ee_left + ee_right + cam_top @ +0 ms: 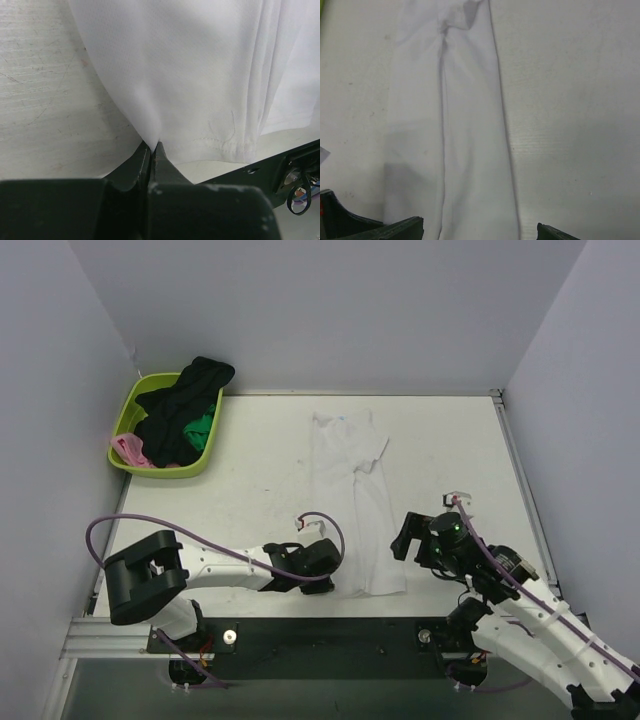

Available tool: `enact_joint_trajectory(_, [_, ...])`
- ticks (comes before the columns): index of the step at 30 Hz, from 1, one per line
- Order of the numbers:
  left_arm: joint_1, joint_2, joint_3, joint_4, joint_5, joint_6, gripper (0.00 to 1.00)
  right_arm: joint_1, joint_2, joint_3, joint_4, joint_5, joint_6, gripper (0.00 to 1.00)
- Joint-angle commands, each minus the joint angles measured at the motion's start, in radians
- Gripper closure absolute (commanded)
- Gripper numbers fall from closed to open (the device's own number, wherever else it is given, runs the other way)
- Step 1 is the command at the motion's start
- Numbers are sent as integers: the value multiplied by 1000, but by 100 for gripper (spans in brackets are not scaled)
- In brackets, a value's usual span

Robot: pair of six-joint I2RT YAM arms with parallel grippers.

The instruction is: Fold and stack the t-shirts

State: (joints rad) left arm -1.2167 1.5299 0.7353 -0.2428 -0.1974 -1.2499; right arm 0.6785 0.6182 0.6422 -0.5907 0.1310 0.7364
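The white counter carries a long white cloth t-shirt, folded into a narrow strip from centre to 6 o'clock. A lime green plastic basket at 10 o'clock stores unfolded garments. The left gripper pinches the strip's 7 o'clock hem corner, likely to lift it; the right gripper gapes at 4 o'clock, empty.

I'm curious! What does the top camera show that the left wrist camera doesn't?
Only the top camera: the green basket with black, green and pink shirts, and the right gripper, open beside the white t-shirt. Only the left wrist camera: the closed tips of the left gripper pinching that shirt's edge, plus hem stitching. Both: the white t-shirt on the table.
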Motion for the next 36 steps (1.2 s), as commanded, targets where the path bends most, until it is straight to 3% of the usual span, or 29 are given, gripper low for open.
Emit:
enact_joint_trajectory(1, [14,-4,-24,-89,-45,12,100,44,66,-71,-66,-27,95,7])
enact_joint_trajectory(15, [28,-62,-86,-30,-28,12,100,84,25,-274,-60,-62,256,34])
enact_joint_trajectory(36, [32,-28,-135,59,12,6,100,130,189,-299,86,-28,304,36])
